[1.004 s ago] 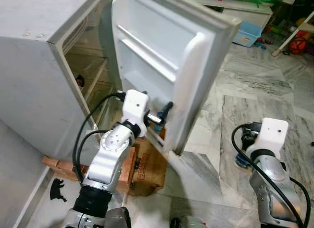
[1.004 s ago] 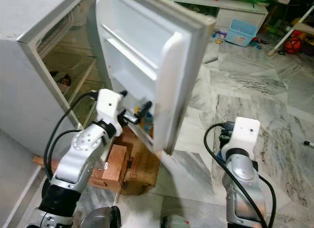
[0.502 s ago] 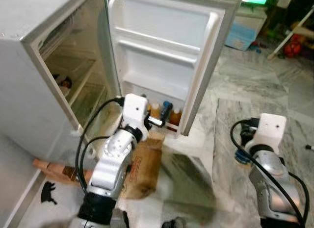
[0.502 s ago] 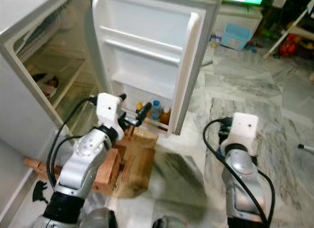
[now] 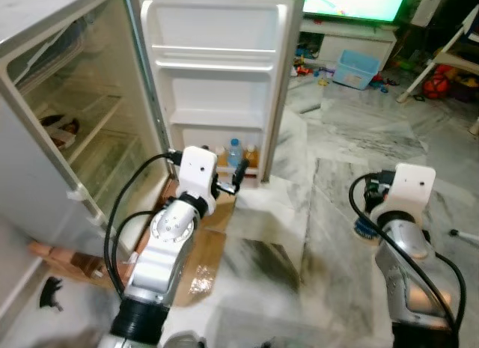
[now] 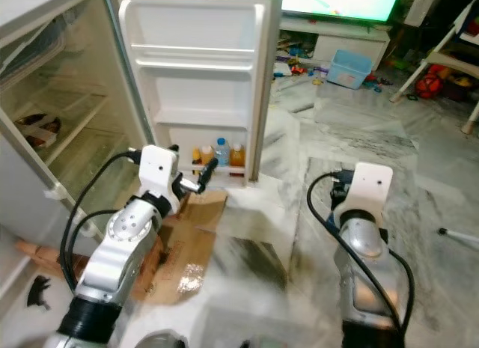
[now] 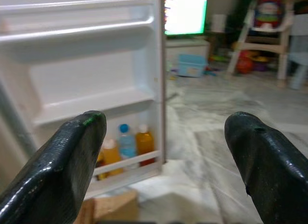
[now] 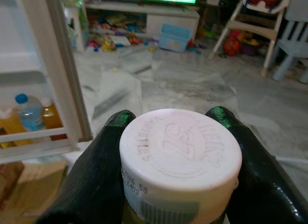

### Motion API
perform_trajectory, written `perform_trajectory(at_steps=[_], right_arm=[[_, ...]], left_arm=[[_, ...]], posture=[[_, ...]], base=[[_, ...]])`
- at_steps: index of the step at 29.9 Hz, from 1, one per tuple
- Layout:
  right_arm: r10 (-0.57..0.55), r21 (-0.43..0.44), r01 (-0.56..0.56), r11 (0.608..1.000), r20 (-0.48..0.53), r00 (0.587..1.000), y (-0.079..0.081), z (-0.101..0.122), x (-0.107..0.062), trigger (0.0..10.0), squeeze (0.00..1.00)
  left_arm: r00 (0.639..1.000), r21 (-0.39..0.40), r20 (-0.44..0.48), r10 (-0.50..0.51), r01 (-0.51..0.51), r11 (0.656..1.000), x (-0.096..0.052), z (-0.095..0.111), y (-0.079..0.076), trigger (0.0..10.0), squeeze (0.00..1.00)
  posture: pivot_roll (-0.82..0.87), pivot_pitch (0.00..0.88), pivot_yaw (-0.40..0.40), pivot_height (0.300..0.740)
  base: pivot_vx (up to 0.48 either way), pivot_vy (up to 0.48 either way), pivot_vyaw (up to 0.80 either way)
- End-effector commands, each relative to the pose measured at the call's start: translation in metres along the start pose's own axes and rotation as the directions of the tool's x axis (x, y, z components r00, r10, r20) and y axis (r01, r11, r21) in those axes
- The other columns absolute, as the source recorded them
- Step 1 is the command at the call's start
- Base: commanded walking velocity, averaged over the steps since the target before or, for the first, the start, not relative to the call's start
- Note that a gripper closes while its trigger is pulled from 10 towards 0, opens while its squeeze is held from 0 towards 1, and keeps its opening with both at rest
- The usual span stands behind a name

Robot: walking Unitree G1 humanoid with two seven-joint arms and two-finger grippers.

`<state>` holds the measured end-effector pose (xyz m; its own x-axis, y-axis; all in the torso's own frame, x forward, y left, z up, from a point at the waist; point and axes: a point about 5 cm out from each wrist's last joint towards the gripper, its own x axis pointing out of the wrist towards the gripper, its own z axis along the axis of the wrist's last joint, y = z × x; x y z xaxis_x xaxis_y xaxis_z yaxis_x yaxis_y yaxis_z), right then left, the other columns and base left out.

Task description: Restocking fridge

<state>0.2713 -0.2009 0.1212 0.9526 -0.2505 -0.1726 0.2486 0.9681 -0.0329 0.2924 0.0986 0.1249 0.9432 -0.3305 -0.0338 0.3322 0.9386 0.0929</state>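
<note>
The right claw (image 8: pixel 178 180) is clamped on a white-capped bottle (image 8: pixel 180 154); the left claw (image 7: pixel 166 161), fingers apart, faces the open white fridge door (image 5: pixel 217 78).

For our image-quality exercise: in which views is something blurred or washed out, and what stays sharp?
Left eye view: floor near the cardboard is smeared; the TV screen is blown out. Right wrist view: the white cap is sharp, the room behind soft. Left wrist view: bottles slightly soft.
</note>
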Motion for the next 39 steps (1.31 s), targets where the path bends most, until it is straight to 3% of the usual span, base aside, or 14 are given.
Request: perform_trajectory(at_steps=[1, 5, 20, 39], right_arm=[[0.002, -0.001, -0.002, 1.0, 0.065, 0.998, -0.001, 0.014, 0.004, 10.0, 0.0], [0.03, -0.006, -0.029, 1.0, 0.096, 0.995, 0.002, 0.018, 0.006, 10.0, 0.0], [0.123, -0.028, -0.12, 0.992, 0.162, 0.979, 0.017, 0.03, 0.016, 10.0, 0.0], [0.186, -0.044, -0.181, 0.983, 0.199, 0.962, 0.029, 0.037, 0.024, 10.0, 0.0]], left_arm=[[1.0, 0.016, 0.004, 0.004, -0.004, 1.0, 0.003, 0.002, -0.003, 10.0, 0.0], [1.0, 0.057, -0.003, 0.03, -0.029, 0.998, 0.003, 0.001, 0.0, 10.0, 0.0], [0.992, 0.064, -0.033, 0.124, -0.121, 0.991, 0.002, -0.007, 0.006, 10.0, 0.0], [0.984, 0.093, -0.048, 0.173, -0.168, 0.981, 0.005, -0.01, 0.003, 10.0, 0.0]], posture=[[0.05, 0.021, -0.052, 0.74], [0.05, 0.015, -0.049, 0.74], [0.05, 0.001, -0.057, 0.74], [0.05, 0.0, -0.062, 0.74]], base=[[0.461, 0.0, 0.0], [0.467, 0.0, 0.0], [0.472, 0.0, 0.0], [0.444, 0.0, 0.8]])
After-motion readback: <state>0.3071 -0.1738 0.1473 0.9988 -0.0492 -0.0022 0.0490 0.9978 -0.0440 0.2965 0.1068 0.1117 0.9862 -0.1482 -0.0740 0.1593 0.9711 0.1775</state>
